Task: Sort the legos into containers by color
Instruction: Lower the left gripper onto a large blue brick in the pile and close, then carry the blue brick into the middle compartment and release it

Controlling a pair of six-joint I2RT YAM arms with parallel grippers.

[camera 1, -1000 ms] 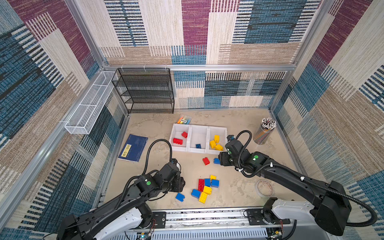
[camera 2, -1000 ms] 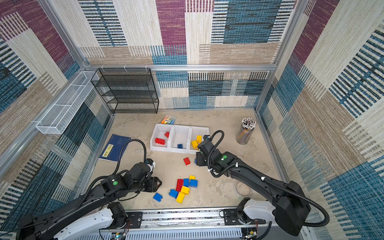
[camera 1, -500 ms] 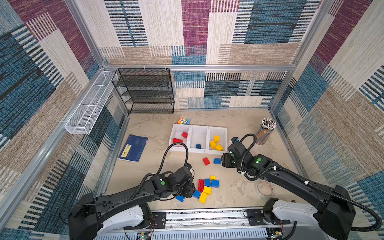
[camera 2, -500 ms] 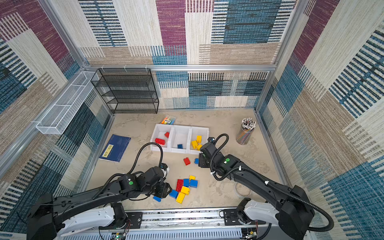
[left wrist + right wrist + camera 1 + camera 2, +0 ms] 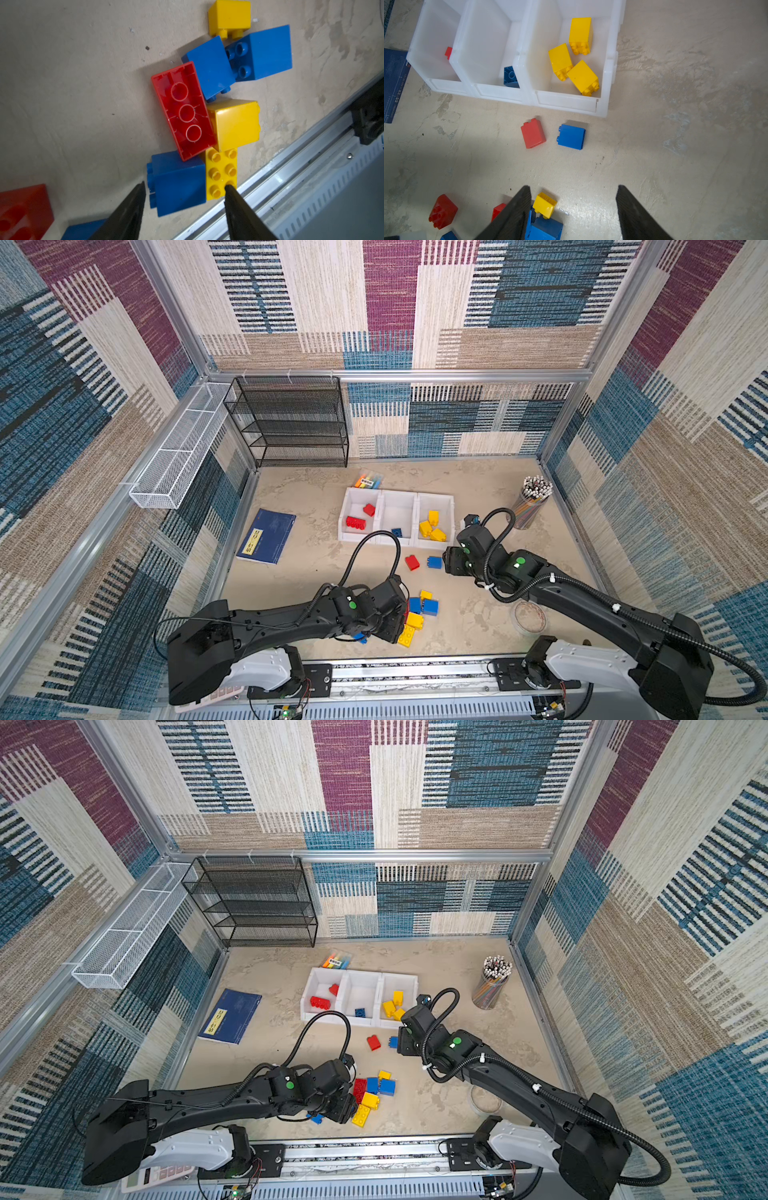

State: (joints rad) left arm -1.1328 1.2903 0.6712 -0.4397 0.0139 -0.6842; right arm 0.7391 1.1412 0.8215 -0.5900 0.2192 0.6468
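**Legos** point(image 5: 430, 607): glossy moulded plastic bricks, studded, square and oblong, in red, blue and yellow. A loose cluster is found on the near part of the surface point(image 5: 478, 497), which is beige and mottled like stone. Within the cluster, a long red brick point(image 5: 184, 110) is turned hollow side up, with three round tubes exposed. An oblong yellow brick point(image 5: 221, 172) is laid studs up against a square blue brick point(image 5: 176, 182). A lone red brick point(image 5: 533, 133) and a lone blue brick point(image 5: 571, 137) are set apart, just before the containers.

**Containers** point(image 5: 566, 102): three joined bins of white plastic with low front lips. Two red bricks are held in the left bin, one blue in the middle, and three yellow bricks point(image 5: 560, 60) in the right.

**Left end effector** point(image 5: 185, 185): black tapered fingers are spread apart to either side of the square blue brick, not clamped.

**Right end effector** point(image 5: 573, 186): fingers are spread apart over the surface, with nothing between them.
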